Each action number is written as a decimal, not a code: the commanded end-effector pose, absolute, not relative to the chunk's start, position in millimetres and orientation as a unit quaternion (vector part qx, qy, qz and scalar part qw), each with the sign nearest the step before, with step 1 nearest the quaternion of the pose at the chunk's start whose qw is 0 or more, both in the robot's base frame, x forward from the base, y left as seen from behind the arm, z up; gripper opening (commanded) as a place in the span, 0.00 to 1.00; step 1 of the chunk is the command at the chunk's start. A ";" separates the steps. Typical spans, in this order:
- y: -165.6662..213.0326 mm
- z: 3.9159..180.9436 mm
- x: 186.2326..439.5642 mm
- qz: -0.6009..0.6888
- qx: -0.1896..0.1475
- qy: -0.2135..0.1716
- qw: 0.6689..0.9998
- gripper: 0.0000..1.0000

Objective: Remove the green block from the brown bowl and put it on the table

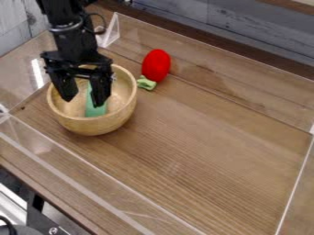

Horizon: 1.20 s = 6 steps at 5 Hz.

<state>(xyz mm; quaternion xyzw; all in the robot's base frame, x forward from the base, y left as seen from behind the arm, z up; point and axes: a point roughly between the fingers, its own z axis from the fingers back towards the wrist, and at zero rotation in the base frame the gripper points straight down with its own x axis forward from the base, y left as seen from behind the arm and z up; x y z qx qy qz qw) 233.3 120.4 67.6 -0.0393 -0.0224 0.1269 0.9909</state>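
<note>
End effector [83, 95] spread inside brown bowl [73, 122], straddling green block [95, 108].

Pale grainy wood bowl [73, 119], matt green block [95, 109], glossy wood-grain table [208, 119], clear acrylic walls [73, 188]

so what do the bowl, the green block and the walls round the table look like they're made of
The brown bowl looks like light wood, matte, with faint grain on its thick rim. The green block is plain, flat-coloured and smooth: painted wood or plastic, can't tell. The walls look like clear acrylic: see-through with bright glinting edges. The table shows wood grain, possibly laminate.
</note>
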 end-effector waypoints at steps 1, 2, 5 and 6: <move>126.4 82.0 253.0 0.137 -0.036 -0.036 0.989 1.00; 128.6 90.3 268.3 0.140 -0.037 -0.043 0.989 1.00; 141.4 89.2 274.1 0.146 -0.037 -0.033 0.988 1.00; 140.2 82.8 274.7 0.149 -0.033 -0.025 0.988 1.00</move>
